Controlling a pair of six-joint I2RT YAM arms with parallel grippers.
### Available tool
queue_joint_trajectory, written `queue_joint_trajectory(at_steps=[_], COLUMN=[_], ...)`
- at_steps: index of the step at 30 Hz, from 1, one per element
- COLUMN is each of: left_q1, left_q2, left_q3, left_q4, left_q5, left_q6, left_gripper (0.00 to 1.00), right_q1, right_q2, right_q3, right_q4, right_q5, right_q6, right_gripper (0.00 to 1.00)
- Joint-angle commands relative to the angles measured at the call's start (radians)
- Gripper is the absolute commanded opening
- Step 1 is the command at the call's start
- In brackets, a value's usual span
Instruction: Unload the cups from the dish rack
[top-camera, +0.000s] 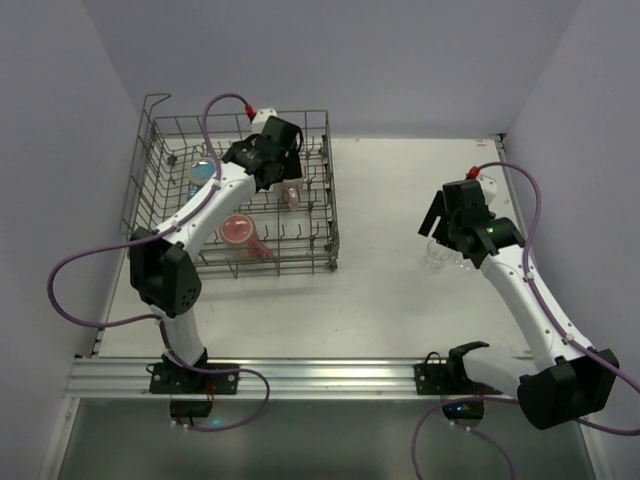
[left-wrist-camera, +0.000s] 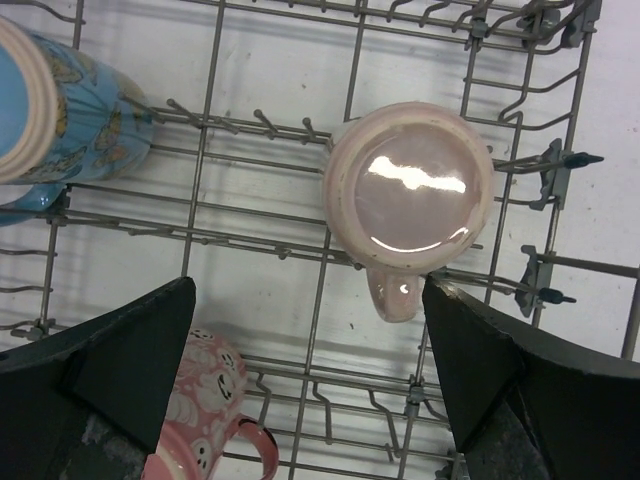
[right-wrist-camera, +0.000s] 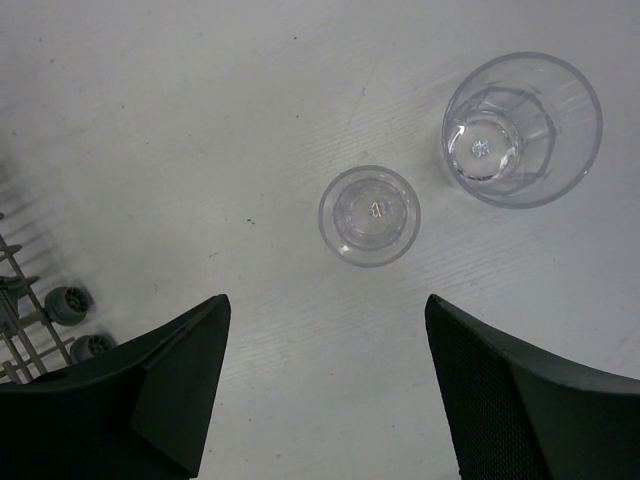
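Left wrist view: left gripper (left-wrist-camera: 308, 295) points down at a slant inside the dish rack (left-wrist-camera: 200, 180), jaws wide apart, with the pale pink mug (left-wrist-camera: 410, 190) just beyond its fingertips. Right gripper (right-wrist-camera: 328, 305), jaws apart and holding nothing, hovers near a small clear glass (right-wrist-camera: 369, 215) and a clear tumbler (right-wrist-camera: 522, 128) on the table (right-wrist-camera: 150, 120)

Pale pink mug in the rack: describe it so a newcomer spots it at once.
Find the wire dish rack on the left of the table and look near its right wall, below the open left tool. The pale pink mug sits there among the prongs, seemingly base up. Unlike the blue patterned cup and the pink face-printed mug nearby, it is plain and glossy.
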Motion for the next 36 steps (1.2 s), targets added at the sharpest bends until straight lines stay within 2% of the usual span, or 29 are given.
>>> queue_joint_trajectory(at_steps=[1,16,36], left_q1=[-0.007,-0.008,-0.007], left_q2=[0.044,0.206,0.289], left_q3=[0.106,0.257,0.310], left_q4=[-0.025,-0.035,-0.036], left_q5=[-0.012,0.043,0.048], left_q6=[-0.041,-0.051,-0.031], left_gripper=[1.00,1.00,1.00], right_q1=[0.005,0.003,0.005], right_q2=[-0.025,-0.043,-0.056], right_q3=[-0.006,-0.065,-0.106], right_q4=[-0.010,0.042,0.079], right_q5=[-0.012,-0.050,-0.076], right_q6=[-0.013,-0.022,-0.028], right_gripper=[0.81,0.81,0.82])
